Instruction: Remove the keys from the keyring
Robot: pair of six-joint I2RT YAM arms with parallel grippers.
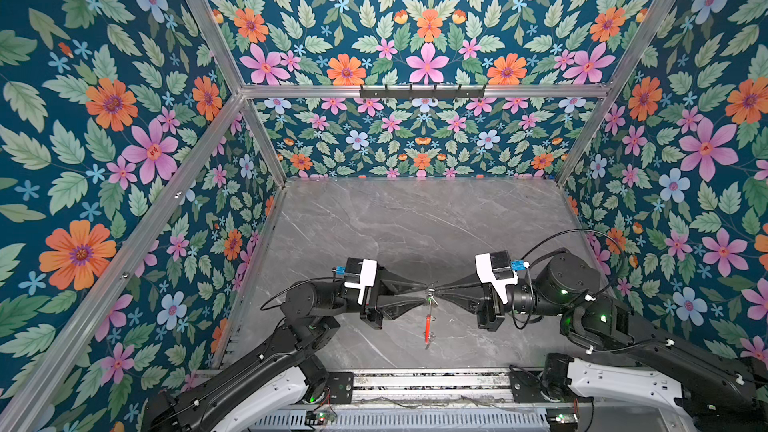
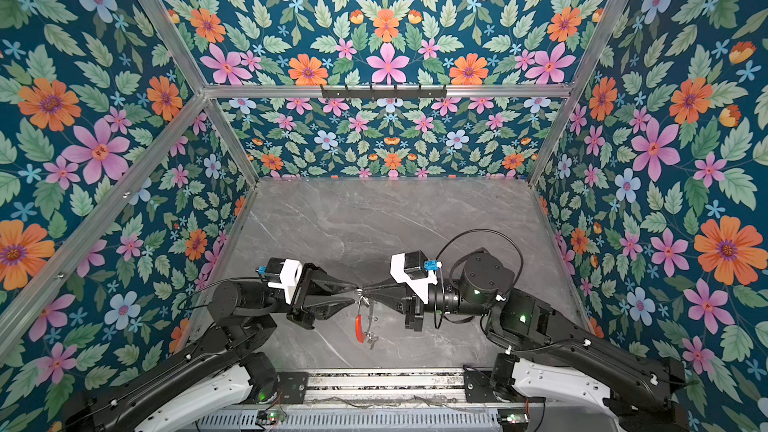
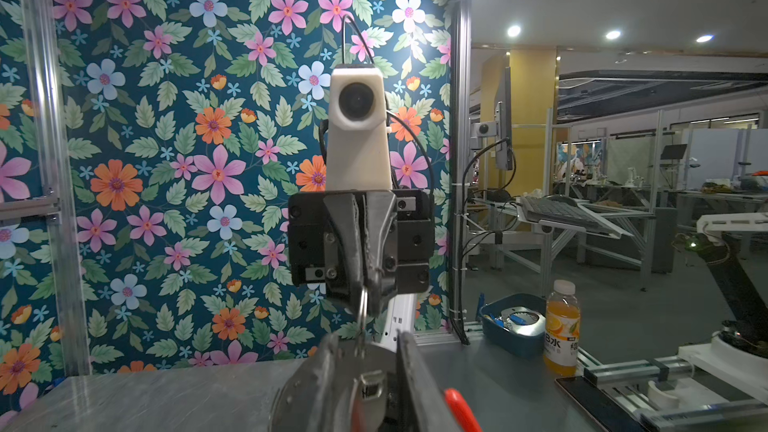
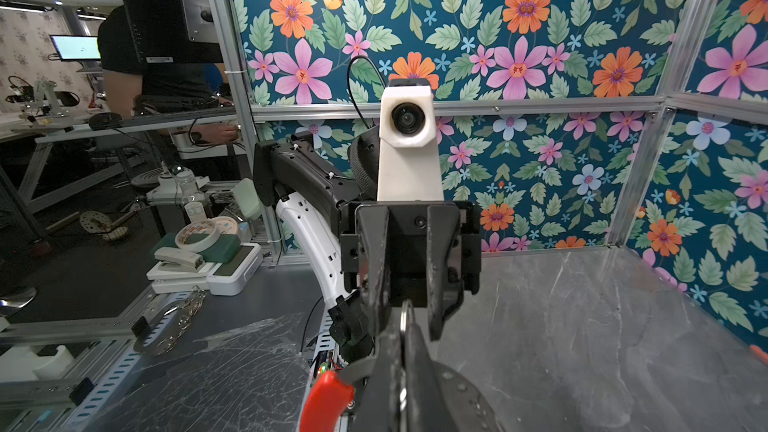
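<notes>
Hanging keyring (image 1: pixel 428 317) clamped in right gripper (image 1: pixel 434 287); left gripper (image 1: pixel 422 290) jaws apart, tips alongside.

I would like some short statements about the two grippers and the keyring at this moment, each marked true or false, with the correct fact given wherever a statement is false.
1. The right gripper is shut on the keyring. True.
2. The left gripper has its jaws pressed fully together. False: in both top views its jaws stand apart.
3. The keyring lies flat on the grey table. False: it hangs below the meeting fingertips, above the table.
4. The red sleeve is on the lower part of the hanging keyring. True.
5. The two grippers are far apart, at opposite table edges. False: their tips meet near the middle.
</notes>
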